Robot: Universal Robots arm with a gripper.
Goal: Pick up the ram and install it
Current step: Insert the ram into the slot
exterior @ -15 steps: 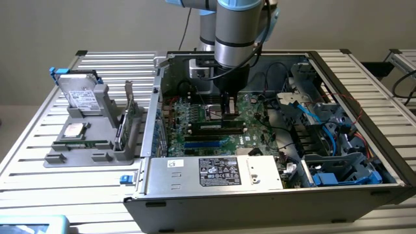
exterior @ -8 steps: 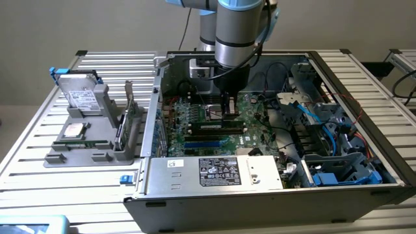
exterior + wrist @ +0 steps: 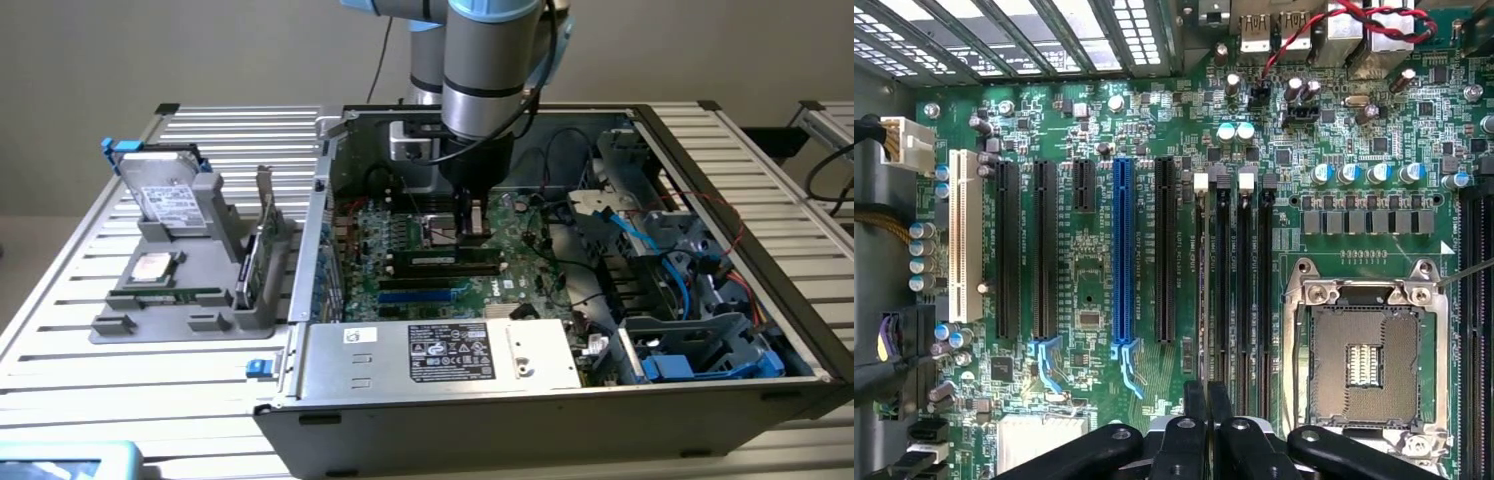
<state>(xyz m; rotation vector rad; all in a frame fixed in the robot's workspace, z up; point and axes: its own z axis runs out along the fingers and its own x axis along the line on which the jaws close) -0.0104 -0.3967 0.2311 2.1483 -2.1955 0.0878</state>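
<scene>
- While the arm reaches down into the open computer case, the gripper hangs over the middle of the motherboard.
- The fingers are drawn together, with only a thin gap between the tips. Whether they pinch anything cannot be told.
- The ram stands on its long edge at the middle of the motherboard. In the exterior view it is just below the fingertips and parallel to the blue slot rail beside it.
- Whether the ram is fully seated, and whether the fingertips touch its top edge, cannot be told.
- In the wrist view, the gripper sits over the black memory slots, between the blue slot rail and the CPU socket.
- The power supply lies along the motherboard's edge, against the case wall.
- A grey fixture carrying a hard drive stands on the table outside the case, well apart from the gripper.
</scene>
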